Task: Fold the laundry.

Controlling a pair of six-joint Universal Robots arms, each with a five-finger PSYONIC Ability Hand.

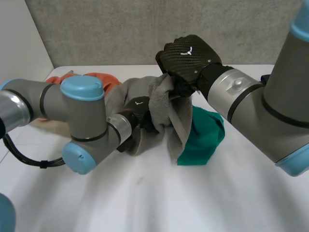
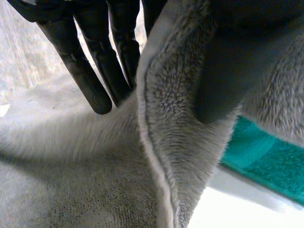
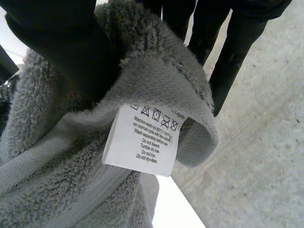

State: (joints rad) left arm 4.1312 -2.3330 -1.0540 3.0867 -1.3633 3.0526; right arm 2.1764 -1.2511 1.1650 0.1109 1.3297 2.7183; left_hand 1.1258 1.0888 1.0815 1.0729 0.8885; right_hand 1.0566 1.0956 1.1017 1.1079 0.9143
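**Grey towel lifted at the centre of the counter**

The right robot hand [image 1: 190,55], in the upper middle of the head view, pinches a corner of the grey towel [image 1: 164,111] between thumb and fingers and holds it raised. A white care label [image 3: 142,140] hangs from that corner just below the thumb. The towel drapes down onto the white counter [image 1: 193,198], partly over a green cloth [image 1: 203,137] to its right. The left robot hand [image 1: 137,108] sits left of centre against the towel, its fingers [image 2: 88,76] straight beside a hanging hemmed fold. An orange cloth [image 1: 99,77] lies behind at upper left.
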